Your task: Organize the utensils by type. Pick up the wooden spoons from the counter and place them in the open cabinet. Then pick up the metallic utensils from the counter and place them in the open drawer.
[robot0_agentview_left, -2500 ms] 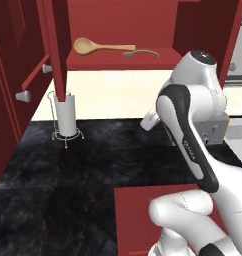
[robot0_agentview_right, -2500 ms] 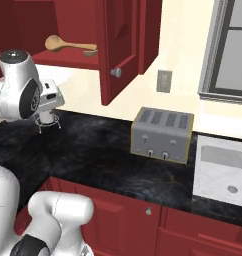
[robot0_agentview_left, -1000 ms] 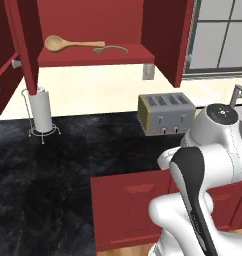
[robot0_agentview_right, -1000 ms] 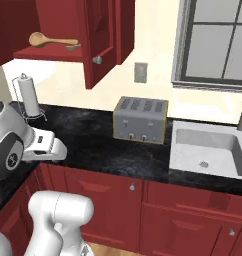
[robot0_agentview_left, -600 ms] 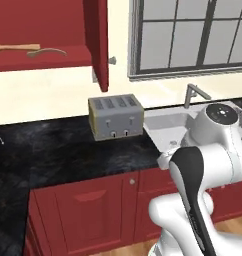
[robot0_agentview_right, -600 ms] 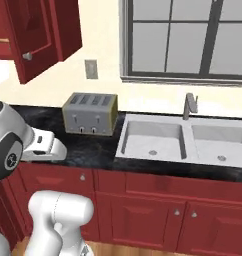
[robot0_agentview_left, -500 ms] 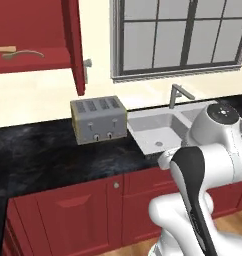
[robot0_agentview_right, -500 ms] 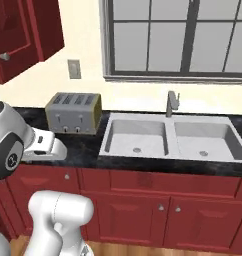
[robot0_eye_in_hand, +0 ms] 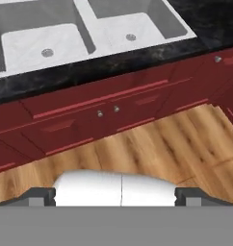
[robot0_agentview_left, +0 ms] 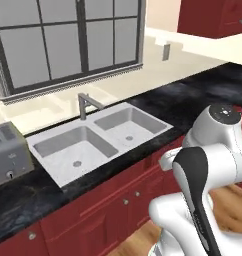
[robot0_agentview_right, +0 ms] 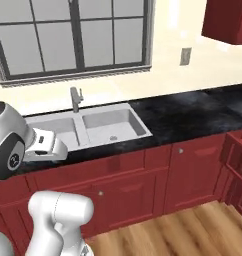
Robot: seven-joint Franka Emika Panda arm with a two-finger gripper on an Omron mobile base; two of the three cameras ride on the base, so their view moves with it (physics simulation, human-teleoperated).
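Hand view looks down past the sink point(robot0_eye_in_hand: 83, 30) and the black worktop point(robot0_eye_in_hand: 137, 53) to the red floor cabinets point(robot0_eye_in_hand: 70, 127) and the wooden floor point(robot0_eye_in_hand: 157, 139). The tool point(robot0_eye_in_hand: 116, 195) is released, its two tips standing wide apart with nothing between them. In the right base view, the red raised-panel front at the far right edge looks like the open drawer point(robot0_agentview_right: 237, 150), just beyond the stretch of worktop to the right of the sink. Where the metallic utensils lie you cannot tell from here.

Expect the fork and teaspoon to be light, stiff and thin. They will probably lie flat and slide easily on polished stone. Take each one across its handle near the middle, with the jaws square to its length. Come right down to the worktop before you close, so a tip does not flick it away.
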